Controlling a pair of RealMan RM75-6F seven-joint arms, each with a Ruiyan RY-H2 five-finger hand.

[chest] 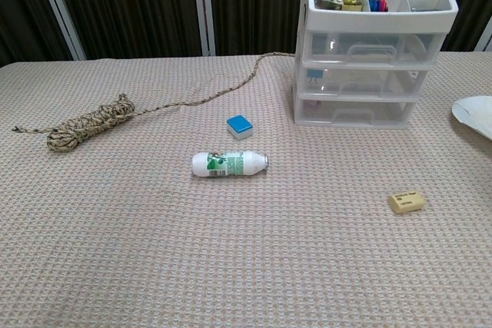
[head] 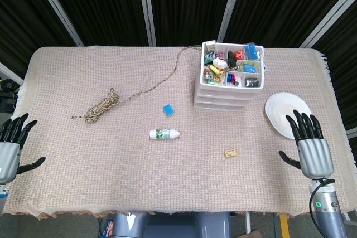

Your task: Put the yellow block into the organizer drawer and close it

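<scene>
The small yellow block (head: pixel 231 153) (chest: pixel 406 202) lies on the cloth in front of the white organizer (head: pixel 228 93) (chest: pixel 374 74), whose three drawers are all pushed in. The organizer's top tray holds several small items. My right hand (head: pixel 310 144) hovers open at the table's right edge, well right of the block, fingers spread and pointing away. At the left edge my left hand (head: pixel 12 143) is open too, far from everything. Neither hand shows in the chest view.
A white bottle (head: pixel 164 134) (chest: pixel 229 164) lies on its side mid-table, with a blue block (head: pixel 168 110) (chest: pixel 240 125) behind it. A coiled rope (head: pixel 102 106) (chest: pixel 86 124) trails toward the organizer. A white plate (head: pixel 284 112) sits just ahead of my right hand.
</scene>
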